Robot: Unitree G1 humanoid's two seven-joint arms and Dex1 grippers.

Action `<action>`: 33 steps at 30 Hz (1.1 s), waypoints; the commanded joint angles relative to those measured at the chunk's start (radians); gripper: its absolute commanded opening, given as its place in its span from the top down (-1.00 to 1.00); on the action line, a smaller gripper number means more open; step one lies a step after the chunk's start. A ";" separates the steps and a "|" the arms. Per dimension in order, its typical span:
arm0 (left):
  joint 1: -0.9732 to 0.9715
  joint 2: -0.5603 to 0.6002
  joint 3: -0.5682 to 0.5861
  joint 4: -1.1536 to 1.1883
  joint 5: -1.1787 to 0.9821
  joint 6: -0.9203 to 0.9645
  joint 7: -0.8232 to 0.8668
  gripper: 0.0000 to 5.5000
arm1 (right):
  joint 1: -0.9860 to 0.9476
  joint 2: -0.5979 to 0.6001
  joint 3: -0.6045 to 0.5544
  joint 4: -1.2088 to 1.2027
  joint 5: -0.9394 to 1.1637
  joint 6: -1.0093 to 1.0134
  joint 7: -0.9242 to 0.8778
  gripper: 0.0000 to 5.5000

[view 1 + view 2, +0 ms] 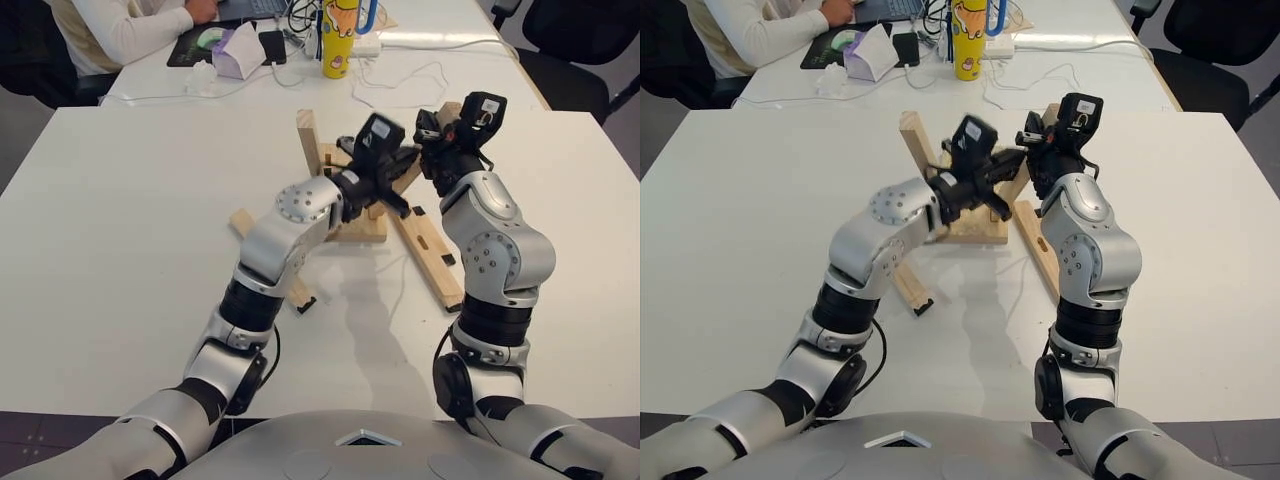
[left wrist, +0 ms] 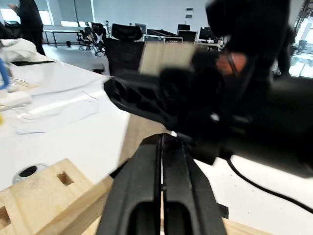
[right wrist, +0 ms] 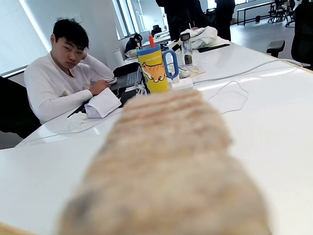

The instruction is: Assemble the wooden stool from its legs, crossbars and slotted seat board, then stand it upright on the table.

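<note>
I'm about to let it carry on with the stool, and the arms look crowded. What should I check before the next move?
1. Stool assembled and upright: not ok. The slotted board lies flat on the table, beside the partial frame.
2. Left gripper ready to take a part: not ok. It is shut, above the frame.
3. Gap between the left gripper and the right gripper: cannot tell. They sit very close together over the frame.
4. Spare leg clear to pick up: not ok. It lies partly under the left arm.
5. Yellow cup out of the way: ok. It stands well behind the parts.
</note>
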 commanded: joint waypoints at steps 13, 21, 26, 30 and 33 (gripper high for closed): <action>-0.083 -0.008 0.042 0.081 0.087 -0.078 0.081 1.00 | 0.054 0.009 -0.005 0.063 -0.008 0.077 0.001 0.64; -0.033 0.072 0.007 0.176 0.113 0.179 0.060 1.00 | 0.049 0.019 -0.016 0.043 -0.004 0.089 -0.009 0.64; -0.049 0.053 0.014 0.176 0.113 0.127 0.079 1.00 | 0.039 0.030 -0.029 0.023 -0.001 0.103 -0.016 0.64; -0.124 0.005 0.077 0.118 0.110 0.015 0.138 1.00 | 0.043 0.034 -0.028 0.023 -0.008 0.105 -0.013 0.64; -0.164 -0.010 0.111 0.088 0.105 -0.015 0.162 1.00 | 0.042 0.035 -0.027 0.027 -0.010 0.104 -0.011 0.64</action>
